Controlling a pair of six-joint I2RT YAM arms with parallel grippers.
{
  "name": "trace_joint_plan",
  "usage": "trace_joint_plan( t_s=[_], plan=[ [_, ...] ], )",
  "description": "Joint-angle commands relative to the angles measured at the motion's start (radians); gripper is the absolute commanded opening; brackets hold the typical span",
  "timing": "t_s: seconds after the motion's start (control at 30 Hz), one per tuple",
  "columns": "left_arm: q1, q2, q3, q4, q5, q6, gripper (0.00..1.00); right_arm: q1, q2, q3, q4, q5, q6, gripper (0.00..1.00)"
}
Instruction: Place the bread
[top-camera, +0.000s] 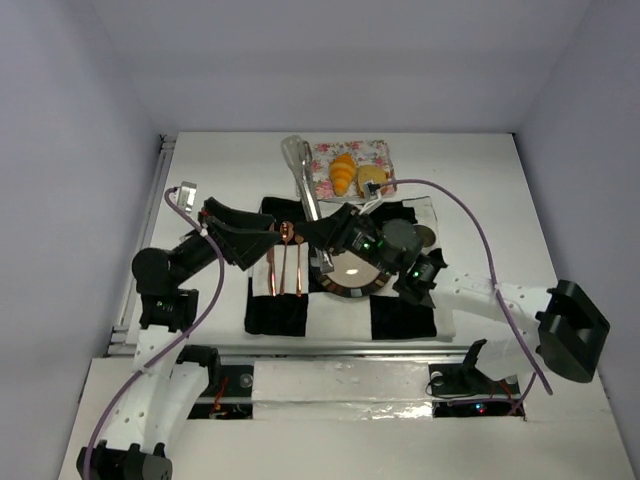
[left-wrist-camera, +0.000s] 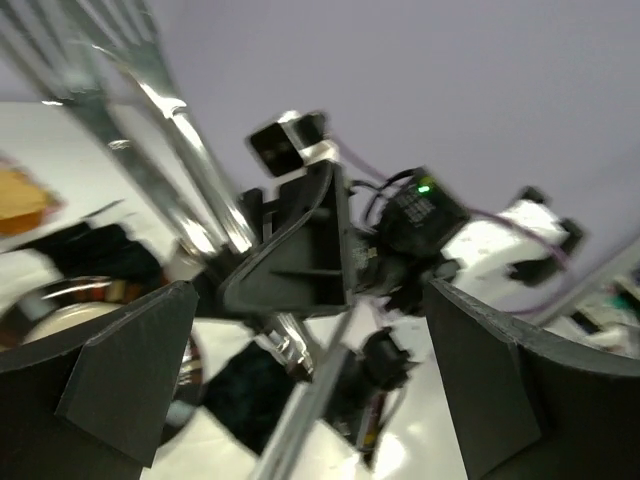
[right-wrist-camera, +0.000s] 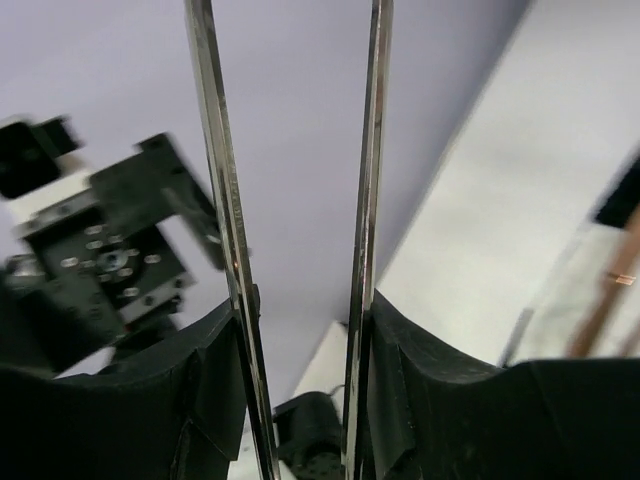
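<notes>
White surface, pale lilac walls. The right gripper (top-camera: 338, 232) has its jaws partly closed on the metal tongs (top-camera: 303, 178), pinching both arms. The left gripper (top-camera: 270, 240) stands with jaws wide open, holding nothing. Croissant (top-camera: 343, 172) and bun (top-camera: 372, 177) lie side by side on a floral napkin (top-camera: 325, 155), beyond the plate (top-camera: 350, 290). The croissant's long axis runs near-to-far. Best to swing the tong tips rightward and straddle its width.

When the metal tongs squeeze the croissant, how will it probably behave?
The croissant looks small and puffy, so it is probably light and easily crushed. Its ridged surface should give the smooth tongs some grip. Its curved shape may still let it twist or roll between the arms.
</notes>
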Motion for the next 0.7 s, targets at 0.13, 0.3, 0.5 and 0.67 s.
trace_joint_plan(
  t_s=[0.13,0.3,0.5,0.67],
  plan=[
    [-0.004,-0.033,0.244,-0.801,-0.255,0.555,0.99,-0.156,-0.074,0.113,-0.49,-0.001,-0.164,0.48],
    [-0.004,-0.062,0.176,-0.847,-0.325,0.626,0.99,-0.288,-0.004,0.221,-0.772,-0.042,-0.284,0.47],
    [-0.013,-0.111,0.088,-0.825,-0.359,0.633,0.99,-0.378,0.16,0.375,-0.966,-0.013,-0.408,0.47],
    [-0.047,-0.148,0.073,-0.821,-0.398,0.632,0.98,-0.406,0.337,0.603,-1.114,0.04,-0.479,0.46]
  ],
)
